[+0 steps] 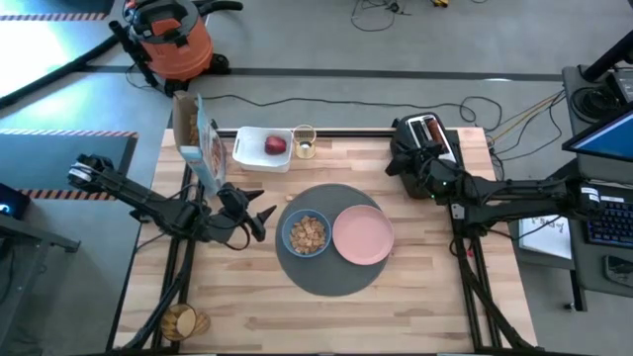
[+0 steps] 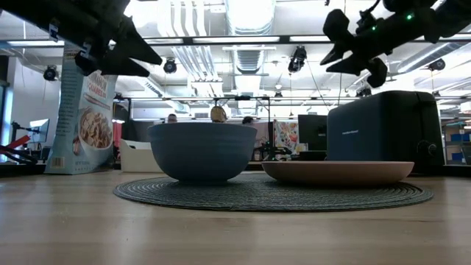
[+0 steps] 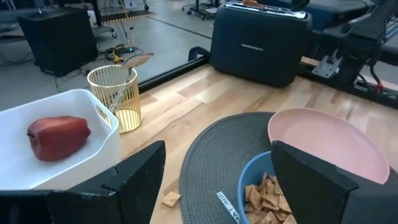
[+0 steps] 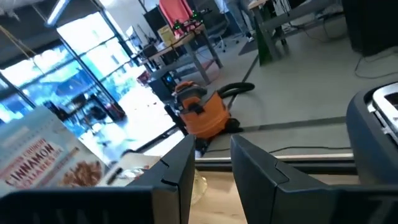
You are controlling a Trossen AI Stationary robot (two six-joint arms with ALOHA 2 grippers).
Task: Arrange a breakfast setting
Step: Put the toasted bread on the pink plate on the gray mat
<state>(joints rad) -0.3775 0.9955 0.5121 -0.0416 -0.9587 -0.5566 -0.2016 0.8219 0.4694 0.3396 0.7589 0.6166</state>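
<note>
High view shows the mat [image 1: 326, 252] lying near the middle of the counter [image 1: 415, 297], with the bowl [image 1: 307, 234] on its left part and the plate [image 1: 363, 235] on its right part, the two just beside each other. The bowl holds brown cereal pieces; the plate is bare. One loose cereal piece [image 3: 170, 198] lies on the wood just off the mat's edge. At the counter's far edge a white tray [image 1: 259, 150] holds the apple [image 1: 275, 146], and a gold wire holder with a utensil standing in it sits just beside the tray, on its right. A cereal box [image 1: 198, 143] stands upright to the left of the tray. The toaster [image 1: 427, 138] sits at the far right corner, with toast showing in its slots. The left gripper [image 1: 259, 212] hangs above the counter just left of the bowl, its fingers spread wide and holding nothing. The right gripper [image 1: 404, 158] hovers beside the toaster, well apart from the plate; its fingers stand only a little apart, with nothing between them. A small round wicker thing [image 1: 181, 320] rests at the counter's near left corner. On the floor beyond the counter stands an orange vacuum [image 1: 173, 40].
</note>
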